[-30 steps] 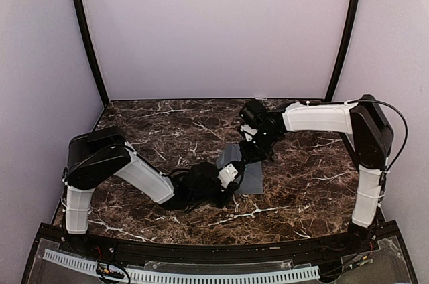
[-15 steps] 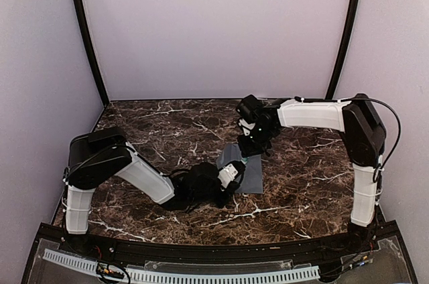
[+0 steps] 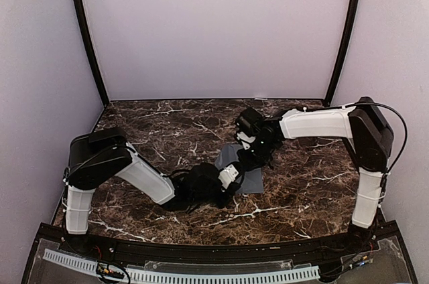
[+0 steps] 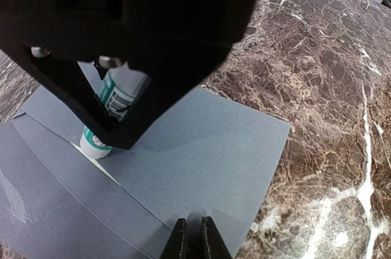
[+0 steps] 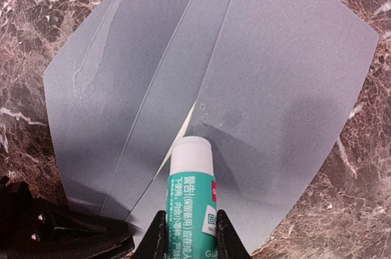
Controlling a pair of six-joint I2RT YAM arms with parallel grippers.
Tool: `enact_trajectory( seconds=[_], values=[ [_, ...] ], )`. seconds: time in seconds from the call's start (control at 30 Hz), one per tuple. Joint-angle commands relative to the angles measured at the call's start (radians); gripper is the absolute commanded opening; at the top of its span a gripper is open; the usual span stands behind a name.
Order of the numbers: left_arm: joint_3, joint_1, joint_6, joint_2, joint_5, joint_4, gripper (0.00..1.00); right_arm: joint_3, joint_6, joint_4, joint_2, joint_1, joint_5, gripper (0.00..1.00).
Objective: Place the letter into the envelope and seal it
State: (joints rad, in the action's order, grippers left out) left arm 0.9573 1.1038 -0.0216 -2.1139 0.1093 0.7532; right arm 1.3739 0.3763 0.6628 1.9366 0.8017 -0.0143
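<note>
The grey envelope [image 3: 247,171] lies flat on the marble table, its flap [image 5: 91,94] folded open. A thin cream sliver of the letter [image 5: 183,132] shows at the envelope's mouth; the rest is hidden inside. My right gripper [image 5: 188,229] is shut on a green-and-white glue stick [image 5: 192,192] and holds its white tip down on the envelope [image 5: 281,82] by the mouth. My left gripper [image 4: 195,239] is shut, with its tips pressing on the envelope's body [image 4: 208,143] near its front edge. The glue stick [image 4: 113,109] stands just beyond them.
The dark marble table [image 3: 154,130] is ringed by lilac walls. The right gripper's black body [image 4: 153,21] hangs close over the envelope in the left wrist view. The left gripper's black body [image 5: 55,228] sits at the envelope's near-left corner in the right wrist view.
My right gripper lifted the glue stick back and up, then came down and forward onto the envelope again. The left gripper has stayed pressed on the envelope.
</note>
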Motion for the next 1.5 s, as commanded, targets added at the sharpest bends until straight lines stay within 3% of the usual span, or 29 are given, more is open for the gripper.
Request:
enact_trajectory(
  seconds=[0.0, 0.23, 0.57, 0.97, 1.47],
  values=[
    [-0.003, 0.002, 0.008, -0.038, -0.003, -0.089, 0.08, -0.045, 0.011, 0.072, -0.020, 0.022, -0.070, 0.00],
    [-0.002, 0.002, 0.008, -0.041, -0.008, -0.089, 0.08, -0.030, 0.017, 0.112, -0.026, 0.020, -0.053, 0.00],
    [0.003, 0.003, 0.001, -0.055, -0.021, -0.089, 0.08, 0.086, 0.035, 0.132, 0.098, -0.027, 0.074, 0.00],
    [0.007, 0.002, -0.006, -0.065, -0.033, -0.088, 0.07, 0.197, 0.012, 0.138, 0.209, -0.075, 0.102, 0.00],
    [0.014, 0.002, 0.003, -0.066, -0.022, -0.096, 0.07, -0.011, 0.010, 0.137, 0.010, -0.003, -0.079, 0.00]
  ],
)
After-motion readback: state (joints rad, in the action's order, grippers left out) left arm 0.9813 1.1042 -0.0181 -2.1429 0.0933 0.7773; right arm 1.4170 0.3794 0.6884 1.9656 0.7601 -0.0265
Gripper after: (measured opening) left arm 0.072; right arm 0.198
